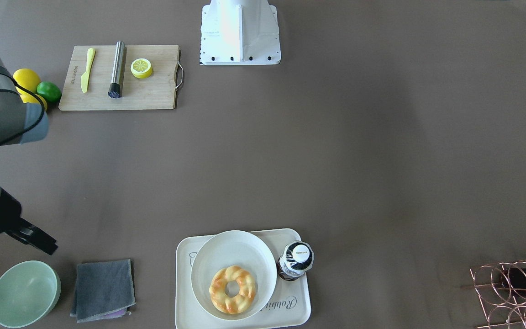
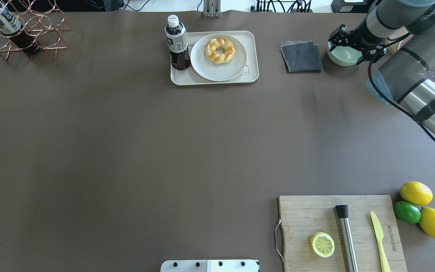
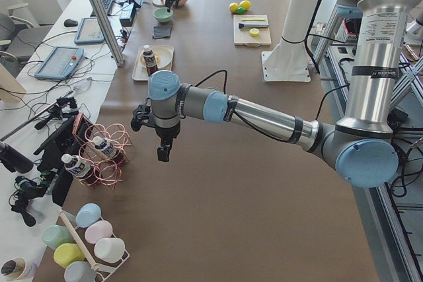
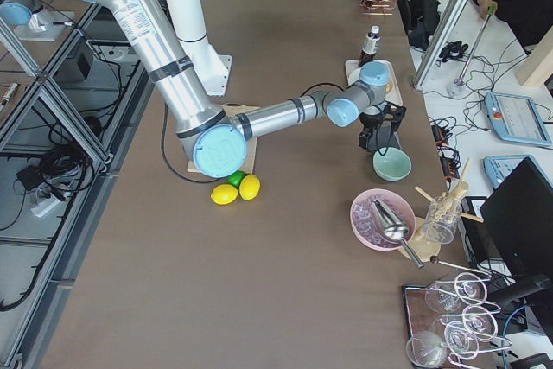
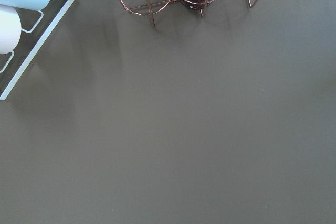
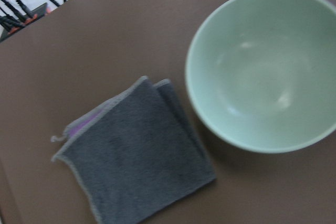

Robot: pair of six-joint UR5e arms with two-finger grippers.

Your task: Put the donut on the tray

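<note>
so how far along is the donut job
Looks done: the donut lies on the white plate, which sits on the tray. Nothing is being handled: the right gripper hangs by the green bowl, the left gripper near the wire rack, both away from the donut. Nothing looks left.

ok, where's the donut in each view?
Front-facing: bottom centre, donut on the plate.
Overhead: top centre.
Left: tiny, on the far tray.
Right: hidden behind the right arm.
Left wrist: not in it.
Right wrist: not in it.
Landmark: the bottle beside the plate, on the tray.
</note>
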